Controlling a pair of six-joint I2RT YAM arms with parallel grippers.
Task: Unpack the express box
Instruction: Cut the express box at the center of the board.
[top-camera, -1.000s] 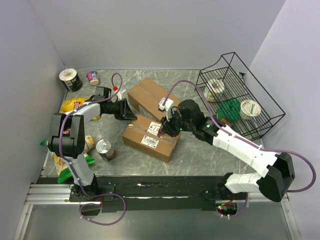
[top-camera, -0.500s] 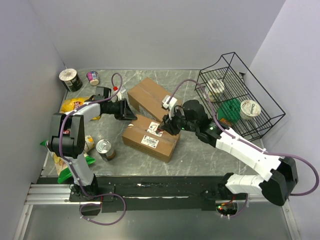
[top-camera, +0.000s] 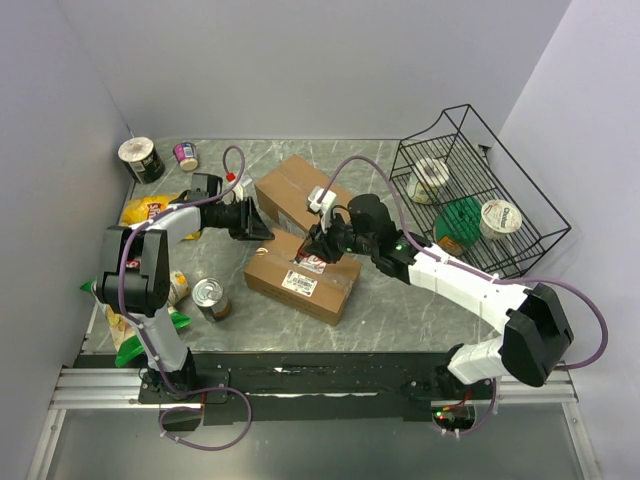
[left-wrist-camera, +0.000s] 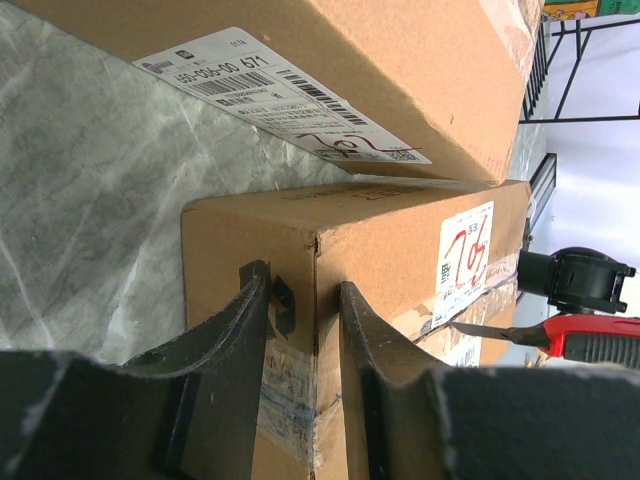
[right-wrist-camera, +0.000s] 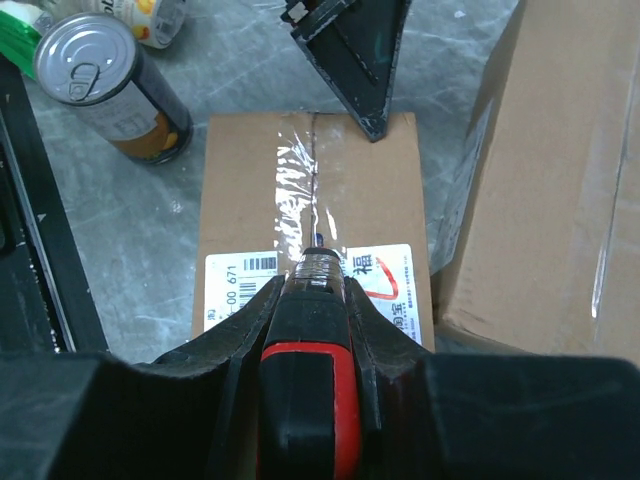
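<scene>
The express box (top-camera: 300, 278) is a brown carton with white labels, lying mid-table. My left gripper (top-camera: 262, 232) is at its far left corner. In the left wrist view its fingers (left-wrist-camera: 303, 285) straddle and clamp the box's (left-wrist-camera: 400, 230) corner edge. My right gripper (top-camera: 318, 248) is shut on a red and black utility knife (right-wrist-camera: 310, 380). The blade tip rests on the clear taped seam along the top of the box (right-wrist-camera: 240, 180), just past the label. The knife (left-wrist-camera: 590, 335) also shows at the right edge of the left wrist view.
A second carton (top-camera: 300, 190) lies right behind the express box. A drink can (top-camera: 211, 298) stands at its near left. The wire basket (top-camera: 480, 200) with tubs fills the right. Cups (top-camera: 141, 158) sit at the back left, with snack bags (top-camera: 150, 208) along the left wall.
My right arm has swung left across the box top, carrying the knife along the taped seam toward the left gripper. The left arm and the box have not moved.
</scene>
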